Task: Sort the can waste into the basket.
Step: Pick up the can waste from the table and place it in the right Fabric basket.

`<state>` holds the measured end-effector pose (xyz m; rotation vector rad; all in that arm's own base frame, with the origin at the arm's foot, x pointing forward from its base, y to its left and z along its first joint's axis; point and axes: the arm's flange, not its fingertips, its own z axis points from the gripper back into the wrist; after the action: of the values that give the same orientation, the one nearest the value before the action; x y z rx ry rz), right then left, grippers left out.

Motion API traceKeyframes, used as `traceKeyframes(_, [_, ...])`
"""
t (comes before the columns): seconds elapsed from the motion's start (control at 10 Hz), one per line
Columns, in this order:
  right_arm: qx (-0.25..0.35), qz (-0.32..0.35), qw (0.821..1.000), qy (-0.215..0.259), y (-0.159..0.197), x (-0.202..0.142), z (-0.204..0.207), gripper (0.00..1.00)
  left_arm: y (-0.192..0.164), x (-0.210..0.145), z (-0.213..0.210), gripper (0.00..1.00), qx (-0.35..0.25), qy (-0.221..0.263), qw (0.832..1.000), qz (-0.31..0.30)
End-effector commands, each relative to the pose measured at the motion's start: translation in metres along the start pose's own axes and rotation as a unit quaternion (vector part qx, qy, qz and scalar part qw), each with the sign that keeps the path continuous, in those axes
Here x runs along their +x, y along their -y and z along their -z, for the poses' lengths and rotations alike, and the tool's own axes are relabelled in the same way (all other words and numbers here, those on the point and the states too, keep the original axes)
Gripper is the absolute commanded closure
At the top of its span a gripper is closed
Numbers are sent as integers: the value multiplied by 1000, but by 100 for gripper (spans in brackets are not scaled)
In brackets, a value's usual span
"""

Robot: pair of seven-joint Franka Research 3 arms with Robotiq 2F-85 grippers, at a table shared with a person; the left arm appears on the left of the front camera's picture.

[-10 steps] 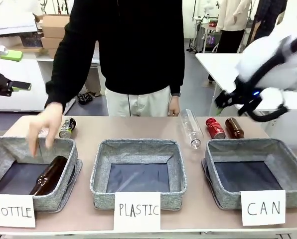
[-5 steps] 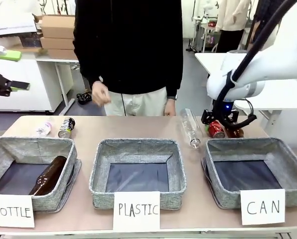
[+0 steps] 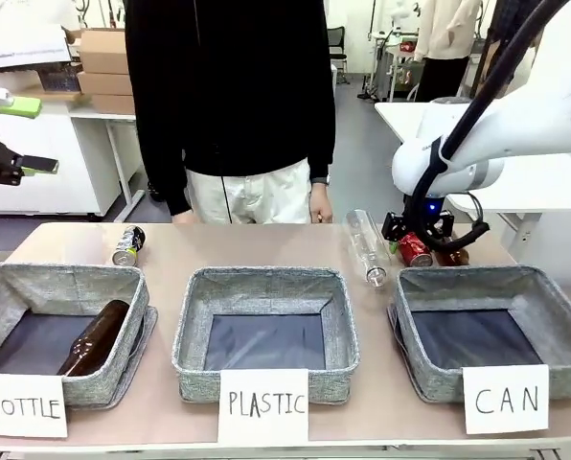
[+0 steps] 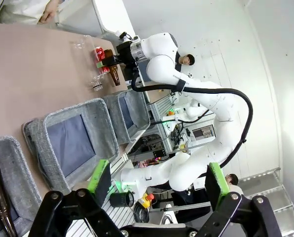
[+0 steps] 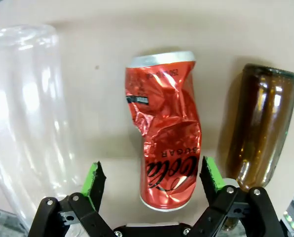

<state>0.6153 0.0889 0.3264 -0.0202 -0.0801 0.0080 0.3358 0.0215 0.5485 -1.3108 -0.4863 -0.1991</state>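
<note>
Jaws of the right gripper (image 5: 152,178) stood wide open and held nothing. Its green pads (image 5: 95,180) sat either side of the crumpled shiny red metal can (image 5: 166,128), with a gap showing on each side. That red can lay on its side on the tan table (image 3: 266,244), between a clear plastic bottle (image 5: 23,108) and a brown glass bottle (image 5: 260,128). It was just behind the far rim of the grey woven-fabric basket (image 3: 463,274) with the white "CAN" sign (image 3: 505,400).

The left gripper (image 4: 157,180) hung raised off the table's left end, its jaws equally wide and empty. The dark can with silver ends (image 3: 127,246) lay on the table's far left, behind the grey basket signed "BOTTLE" (image 3: 8,278), which contained a second brown glass bottle (image 3: 94,337). A person in a black top (image 3: 233,86) stood at the far side.
</note>
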Motion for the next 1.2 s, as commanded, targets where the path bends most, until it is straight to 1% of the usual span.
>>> traceKeyframes(0.0, [-14,18,1000,3,2,-10,3,0,1,1,1,0,-10,3,1000,11])
traceKeyframes(0.2, [-12,23,1000,0,5,-11,6,0,1,1,1,0,-10,3,1000,11])
traceKeyframes(0.3, [-14,20,1000,6,5,-12,7,57,1,1,1,0,-10,3,1000,11])
traceKeyframes(0.4, [-11,16,1000,2,5,-13,8,58,1,1,1,0,-10,3,1000,11])
traceKeyframes(0.5, [-7,12,1000,0,3,-16,10,100,1,1,1,0,-10,3,1000,11])
traceKeyframes(0.7, [-6,9,1000,4,2,-21,14,100,1,1,1,0,-10,3,1000,11])
traceKeyframes(0.8, [-9,15,1000,0,3,-22,17,86,1,1,1,0,-10,3,1000,11])
traceKeyframes(0.9, [-4,15,1000,-3,4,-22,18,95,1,1,1,0,-10,3,1000,11])
traceKeyframes(1.0, [2,19,1000,-3,5,-23,16,100,1,1,1,0,-10,3,1000,11])
traceKeyframes(1.1, [13,19,1000,-2,7,-24,10,99,1,1,1,0,-10,3,1000,11])
